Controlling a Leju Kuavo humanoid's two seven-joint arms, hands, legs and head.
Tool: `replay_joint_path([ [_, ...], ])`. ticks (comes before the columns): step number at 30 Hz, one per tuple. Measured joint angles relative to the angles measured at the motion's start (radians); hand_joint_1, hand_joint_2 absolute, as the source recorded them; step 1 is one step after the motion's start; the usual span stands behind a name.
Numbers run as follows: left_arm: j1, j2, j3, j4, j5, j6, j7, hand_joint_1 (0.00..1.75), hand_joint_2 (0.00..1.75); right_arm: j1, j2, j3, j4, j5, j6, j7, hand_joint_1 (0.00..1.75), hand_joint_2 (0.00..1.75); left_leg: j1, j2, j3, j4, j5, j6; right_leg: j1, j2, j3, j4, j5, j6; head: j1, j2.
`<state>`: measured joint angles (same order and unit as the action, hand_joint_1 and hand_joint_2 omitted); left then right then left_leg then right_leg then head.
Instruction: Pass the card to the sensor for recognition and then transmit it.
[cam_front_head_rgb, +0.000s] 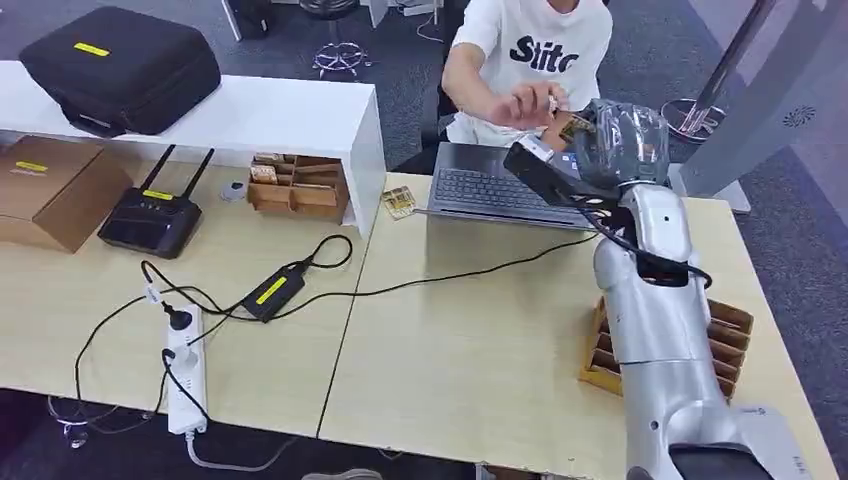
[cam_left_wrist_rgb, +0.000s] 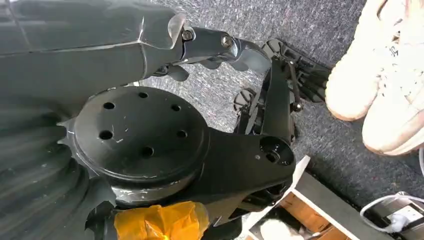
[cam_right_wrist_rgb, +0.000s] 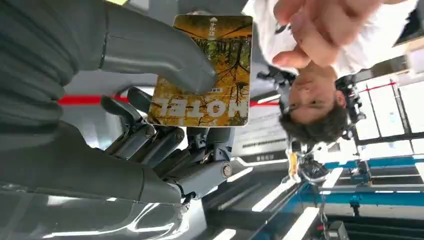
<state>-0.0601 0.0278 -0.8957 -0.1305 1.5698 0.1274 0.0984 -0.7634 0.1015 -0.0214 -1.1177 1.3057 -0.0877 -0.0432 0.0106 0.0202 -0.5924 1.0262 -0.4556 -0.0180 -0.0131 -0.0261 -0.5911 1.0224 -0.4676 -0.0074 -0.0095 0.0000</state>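
Now the right hand (cam_right_wrist_rgb: 165, 120) pinches the card (cam_right_wrist_rgb: 210, 70) between thumb and fingers, raised over the laptop (cam_front_head_rgb: 500, 190) toward a person's hand (cam_front_head_rgb: 520, 103) reaching in, so the handover looks near, with only the release left.

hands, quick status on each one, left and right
Left hand: hanging toward the floor, fingers partly seen, cannot be told.
Right hand: holding the card under its thumb, raised toward a person's hand.
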Motion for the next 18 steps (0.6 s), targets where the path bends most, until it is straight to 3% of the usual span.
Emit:
replay_joint_path([
  [4, 0.0, -0.006, 0.001, 0.0, 0.0, 0.016, -0.006, 0.0, 1.75, 0.057, 0.024, -0.045, -0.082, -0.226, 0.043, -0.096, 1.75, 1.75, 0.0, -0.001, 0.0, 0.0, 0.0, 0.0, 0.0, -0.001, 0.0, 0.0, 0.0, 0.0, 0.0, 0.0],
  [8, 0.002, -0.023, 0.023, 0.0, 0.0, 0.032, -0.024, 0.0, 1.75, 0.186, 0.028, -0.073, -0.239, -0.39, 0.065, -0.157, 1.75, 1.75, 0.0, -0.002, -0.001, 0.0, 0.0, 0.0, 0.0, -0.002, 0.0, -0.001, 0.0, 0.0, 0.0, 0.0],
  [18, 0.013, -0.058, 0.115, 0.0, 0.0, 0.062, -0.071, 0.0, 1.75, 0.532, 0.028, -0.167, -0.625, -0.642, 0.045, -0.284, 1.75, 1.75, 0.0, -0.003, -0.004, 0.0, -0.003, 0.0, 0.0, -0.002, -0.002, -0.002, -0.002, 0.002, 0.0, 0.0],
])
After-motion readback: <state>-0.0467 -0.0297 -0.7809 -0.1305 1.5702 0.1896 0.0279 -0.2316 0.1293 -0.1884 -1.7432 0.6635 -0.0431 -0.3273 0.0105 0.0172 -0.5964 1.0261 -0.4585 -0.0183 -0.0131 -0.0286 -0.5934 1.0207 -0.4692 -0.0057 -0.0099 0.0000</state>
